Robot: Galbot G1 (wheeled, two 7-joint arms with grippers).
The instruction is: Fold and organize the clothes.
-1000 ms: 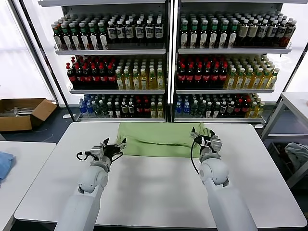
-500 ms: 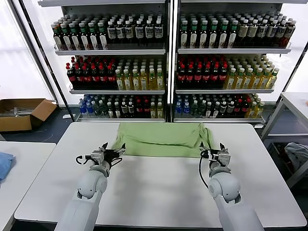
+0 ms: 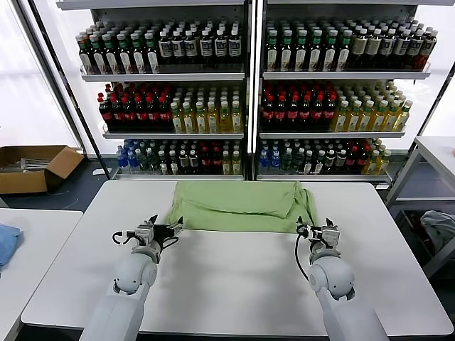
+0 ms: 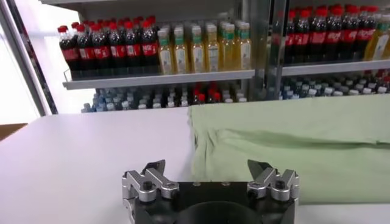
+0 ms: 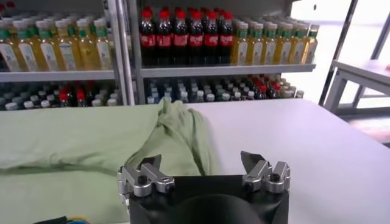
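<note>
Now folded shirt [image 3: 238, 206] at table [image 3: 227, 284] far edge; left gripper [image 3: 170, 229], right gripper [image 3: 316, 229] spread, empty, near its corners.

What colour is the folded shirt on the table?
Plain light green shirt; no print shows. The head view shows it best.

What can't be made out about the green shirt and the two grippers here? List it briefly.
- Green shirt: collar, buttons and any print hidden in every view; it lies folded.
- Shirt's near edge: in both wrist views the gripper body covers part of it.
- Left gripper, right gripper: both open and clear of the shirt; head view too small to show their height above the table.
</note>
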